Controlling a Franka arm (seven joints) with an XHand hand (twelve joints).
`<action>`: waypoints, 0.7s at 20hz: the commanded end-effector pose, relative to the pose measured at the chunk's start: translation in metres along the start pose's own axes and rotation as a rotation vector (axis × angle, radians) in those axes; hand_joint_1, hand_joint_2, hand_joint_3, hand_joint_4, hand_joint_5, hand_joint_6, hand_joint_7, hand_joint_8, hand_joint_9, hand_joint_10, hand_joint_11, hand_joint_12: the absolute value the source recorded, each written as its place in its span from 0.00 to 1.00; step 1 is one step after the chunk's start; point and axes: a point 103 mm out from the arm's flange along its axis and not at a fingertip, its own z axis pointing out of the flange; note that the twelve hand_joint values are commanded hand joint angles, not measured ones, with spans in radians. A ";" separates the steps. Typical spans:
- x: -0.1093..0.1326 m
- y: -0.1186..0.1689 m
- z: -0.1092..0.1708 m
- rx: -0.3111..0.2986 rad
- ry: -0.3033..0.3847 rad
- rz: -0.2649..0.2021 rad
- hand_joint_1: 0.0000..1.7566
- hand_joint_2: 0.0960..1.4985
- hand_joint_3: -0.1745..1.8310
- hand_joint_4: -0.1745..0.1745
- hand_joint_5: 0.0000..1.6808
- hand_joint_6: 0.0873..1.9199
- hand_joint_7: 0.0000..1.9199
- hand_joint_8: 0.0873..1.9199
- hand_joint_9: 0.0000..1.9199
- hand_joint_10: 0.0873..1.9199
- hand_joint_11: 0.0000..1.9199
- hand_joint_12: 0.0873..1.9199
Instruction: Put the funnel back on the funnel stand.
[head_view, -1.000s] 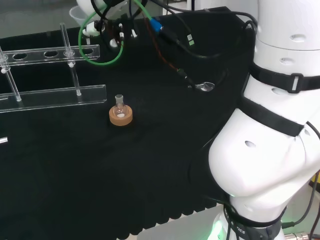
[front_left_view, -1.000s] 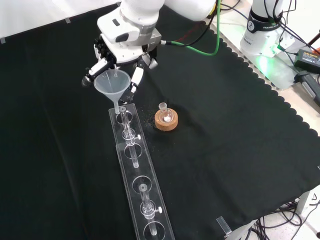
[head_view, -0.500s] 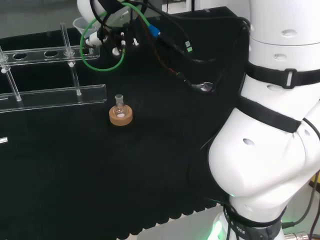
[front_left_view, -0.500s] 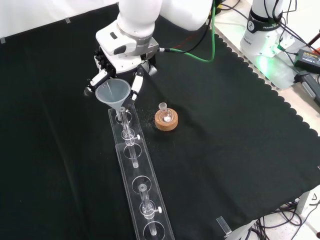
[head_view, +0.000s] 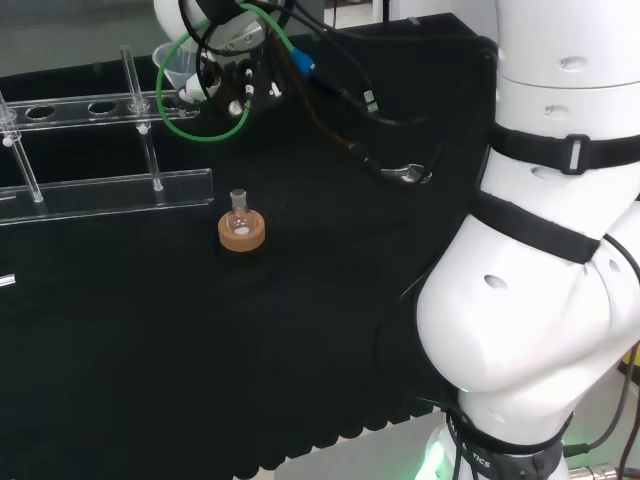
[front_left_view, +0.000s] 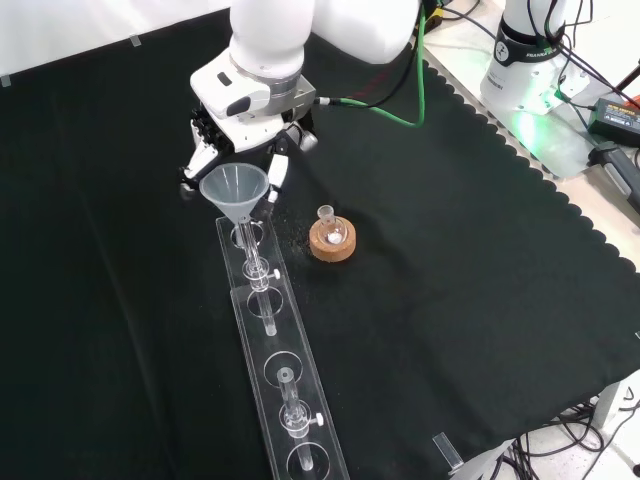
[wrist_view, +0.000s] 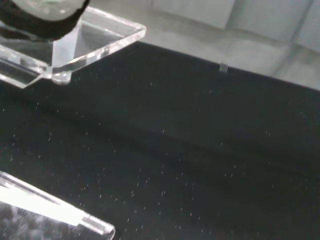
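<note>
A clear funnel (front_left_view: 234, 188) stands upright over the far end of the clear funnel stand (front_left_view: 278, 372), its stem reaching down into the end hole. The hand (front_left_view: 247, 118) is just behind and above it, with fingers (front_left_view: 276, 170) curled down on both sides of the funnel's rim. In the head view the funnel (head_view: 177, 68) sits at the right end of the stand's upper plate (head_view: 95, 106), with the hand (head_view: 228, 76) right beside it. In the wrist view a corner of the stand's upper plate (wrist_view: 102, 34) shows close up.
A small round flask on a cork ring (front_left_view: 331, 239) stands just right of the stand's far end in the front view. A green cable (front_left_view: 395, 95) trails from the wrist. The arm's base (front_left_view: 530, 60) and the cloth's scalloped edge (front_left_view: 560, 205) lie at the right.
The hand has lowered the funnel and shifted it slightly over the stand's end; the stem now reaches deeper into the end hole. Flask and stand have not moved.
</note>
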 end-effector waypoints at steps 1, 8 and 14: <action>0.007 -0.005 -0.002 0.069 0.033 -0.037 0.34 0.38 0.17 0.07 0.14 0.13 0.22 0.41 0.47 0.00 0.47 0.57; 0.002 -0.010 -0.012 0.088 0.022 -0.022 0.29 0.40 0.13 0.09 0.11 0.00 0.04 0.41 0.31 0.00 0.29 0.70; -0.051 -0.026 -0.066 0.167 0.229 -0.002 0.26 0.41 0.11 0.13 0.03 0.00 0.00 0.16 0.17 0.00 0.13 0.77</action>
